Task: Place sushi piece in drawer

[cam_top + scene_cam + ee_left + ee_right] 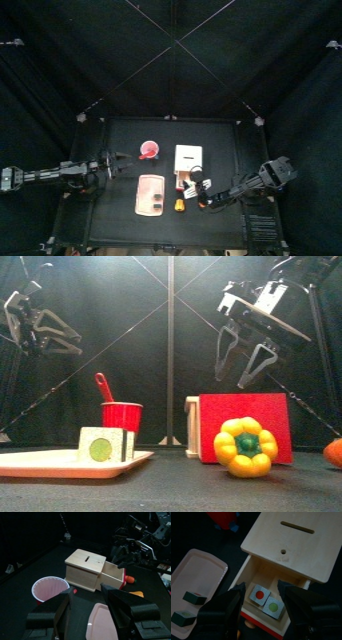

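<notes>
The drawer [294,547] is a cream-white box with a dark slot on top, and its red-fronted tray [241,426] is pulled out. Two sushi pieces lie inside, one with a red centre [259,594] and one with a green centre [273,606]. My right gripper [261,586] hangs open and empty just above the open drawer; it also shows in the front view [254,356]. Two more sushi pieces [194,598] lie on the pink tray [201,567]. My left gripper [90,592] is open and empty, off to the left of the drawer [87,562].
A pink cup [148,151] with a red utensil stands left of the drawer [189,157]. A yellow pepper [245,446] and an orange thing [334,453] lie in front of the drawer. The tray [151,194] lies at front centre.
</notes>
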`<action>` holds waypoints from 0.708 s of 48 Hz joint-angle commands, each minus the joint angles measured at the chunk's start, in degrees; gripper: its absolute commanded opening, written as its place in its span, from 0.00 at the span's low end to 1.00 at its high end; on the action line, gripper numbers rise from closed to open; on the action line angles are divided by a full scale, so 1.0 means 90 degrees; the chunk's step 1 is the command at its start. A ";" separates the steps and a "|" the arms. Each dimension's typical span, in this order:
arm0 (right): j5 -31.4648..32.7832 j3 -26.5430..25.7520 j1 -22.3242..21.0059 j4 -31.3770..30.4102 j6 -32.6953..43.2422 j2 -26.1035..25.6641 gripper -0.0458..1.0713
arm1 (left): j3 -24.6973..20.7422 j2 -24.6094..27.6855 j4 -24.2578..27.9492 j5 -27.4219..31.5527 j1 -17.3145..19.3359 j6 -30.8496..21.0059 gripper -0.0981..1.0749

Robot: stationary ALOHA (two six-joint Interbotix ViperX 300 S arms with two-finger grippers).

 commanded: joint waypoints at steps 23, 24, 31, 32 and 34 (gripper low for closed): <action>-0.0098 -0.0098 -0.0020 -0.0020 0.0000 -0.0225 0.83 | -0.0088 0.0020 -0.0020 -0.0020 0.0020 0.0010 0.81; -0.0098 -0.0098 -0.0029 -0.0020 0.0000 -0.0215 0.83 | -0.0088 0.0020 -0.0029 -0.0020 0.0020 0.0010 0.81; -0.0107 -0.0107 -0.0029 -0.0020 0.0000 -0.0215 0.83 | -0.0088 0.0020 -0.0049 -0.0020 0.0020 0.0010 0.81; -0.0107 -0.0098 -0.0029 -0.0020 0.0000 -0.0215 0.83 | -0.0088 0.0020 -0.0049 -0.0020 0.0020 0.0010 0.81; -0.0107 -0.0107 -0.0020 -0.0020 0.0000 -0.0215 0.83 | -0.0088 0.0020 -0.0049 -0.0020 0.0020 0.0010 0.81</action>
